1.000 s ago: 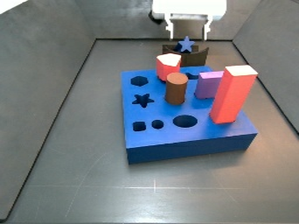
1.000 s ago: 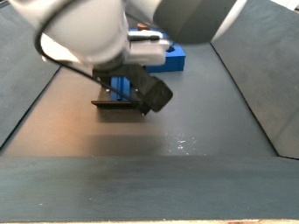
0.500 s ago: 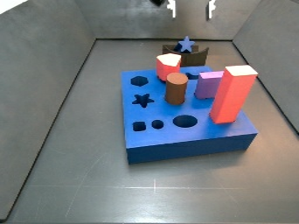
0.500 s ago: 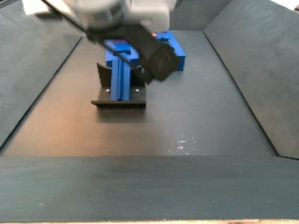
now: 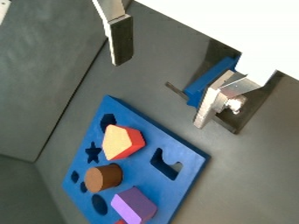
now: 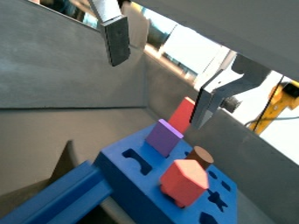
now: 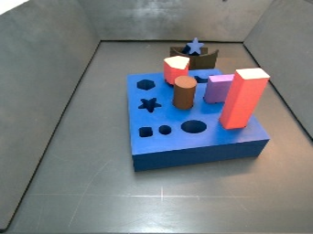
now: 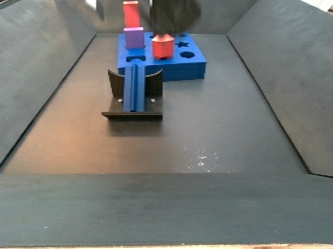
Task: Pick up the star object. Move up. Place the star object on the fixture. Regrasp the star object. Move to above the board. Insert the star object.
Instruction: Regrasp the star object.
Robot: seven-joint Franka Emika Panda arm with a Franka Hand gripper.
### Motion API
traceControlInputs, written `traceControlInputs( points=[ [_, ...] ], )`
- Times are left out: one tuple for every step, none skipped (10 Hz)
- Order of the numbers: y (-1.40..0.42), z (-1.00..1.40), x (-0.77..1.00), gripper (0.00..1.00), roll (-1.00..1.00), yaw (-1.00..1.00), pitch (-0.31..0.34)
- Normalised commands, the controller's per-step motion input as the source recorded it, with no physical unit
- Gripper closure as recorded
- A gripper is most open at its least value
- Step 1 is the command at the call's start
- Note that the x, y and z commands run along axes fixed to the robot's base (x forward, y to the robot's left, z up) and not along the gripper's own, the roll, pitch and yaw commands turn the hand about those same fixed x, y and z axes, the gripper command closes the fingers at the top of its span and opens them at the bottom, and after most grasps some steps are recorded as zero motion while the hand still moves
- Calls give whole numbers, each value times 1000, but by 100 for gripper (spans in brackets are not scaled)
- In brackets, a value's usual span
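**Star object on the fixture, claw spread wide above**

One blue board [image 7: 196, 128] sits on the dark floor, and one fixture [image 8: 134, 94] stands just beside its far edge in a side view. One blue star object [image 7: 195, 45] rests on top of the fixture, apart from the gripper.

The board holds four pegs in a side view: a tall red block [image 7: 244, 97], a purple block [image 7: 219, 89], a brown cylinder [image 7: 184, 92] and a red-sided peg with a pale top [image 7: 178, 67]. The open holes in the board include a star-shaped hole [image 7: 149, 104], a large round hole [image 7: 195, 127], a small round hole [image 7: 166, 131] and a small square hole [image 7: 145, 132].

In both wrist views the gripper [image 5: 170, 70] hangs above the scene with its two silver fingers [image 5: 119, 37] set far apart and nothing between them. In a wrist view the gripper [image 6: 163, 72] shows the same wide gap, with the purple block [image 6: 165, 136] and the red-sided peg [image 6: 183, 181] standing in the board [image 6: 152, 175] below. The long blue shape on the fixture [image 5: 229, 103] lies beside one finger in a wrist view; whether that is the star object cannot be told there.

In a side view only a dark blurred part of the arm [image 8: 169, 12] shows at the upper edge.
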Motion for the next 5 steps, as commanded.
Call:
traceControlInputs(
  points=[
    [-428,88,-87,0,1000,17,37],
    [-196,31,-47,0,1000,16,35],
    [-33,30,-36,0,1000,17,36],
    [-16,17,-28,0,1000,17,35],
    [-35,3,-30,0,1000,17,30]
  ],
)
